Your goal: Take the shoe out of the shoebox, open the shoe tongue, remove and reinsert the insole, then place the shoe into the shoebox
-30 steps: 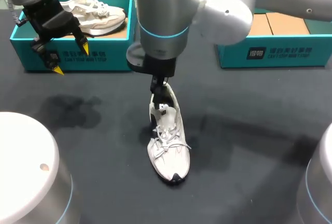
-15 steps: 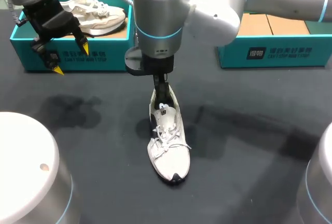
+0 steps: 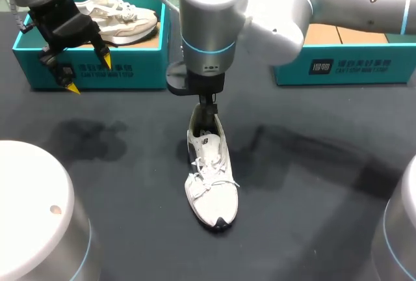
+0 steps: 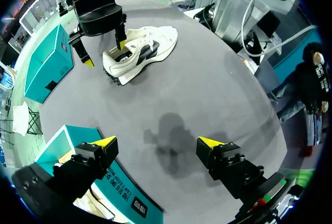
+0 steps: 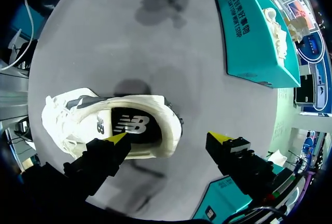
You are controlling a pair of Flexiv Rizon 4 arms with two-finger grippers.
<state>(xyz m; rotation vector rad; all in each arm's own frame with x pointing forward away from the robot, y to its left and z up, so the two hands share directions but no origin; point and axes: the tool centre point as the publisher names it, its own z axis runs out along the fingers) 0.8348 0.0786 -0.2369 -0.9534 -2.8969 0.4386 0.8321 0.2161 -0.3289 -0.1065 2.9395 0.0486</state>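
A white sneaker [image 3: 211, 183] lies on the dark table, toe toward the front edge; its dark insole [image 5: 132, 125] shows in the opening. My right gripper [image 3: 207, 113] hangs open over the heel. In the right wrist view the right gripper [image 5: 168, 137] has one fingertip [image 5: 118, 137] by the shoe's [image 5: 104, 125] opening and the other out past the heel. My left gripper [image 3: 89, 75] stands open and empty at the front wall of the left teal shoebox [image 3: 140, 73]. From the left wrist view the left gripper [image 4: 158, 142] looks across at the shoe [image 4: 142, 50] and right gripper [image 4: 104, 47].
A second white shoe [image 3: 120, 14] lies inside the left shoebox. Another teal box [image 3: 344, 66], holding cardboard, stands at the back right. Two white arm bases [image 3: 32, 216] fill the front corners. Bare table lies around the sneaker.
The right arm's wrist has shifted a little to the right above the heel. The sneaker and the left arm have stayed where they were.
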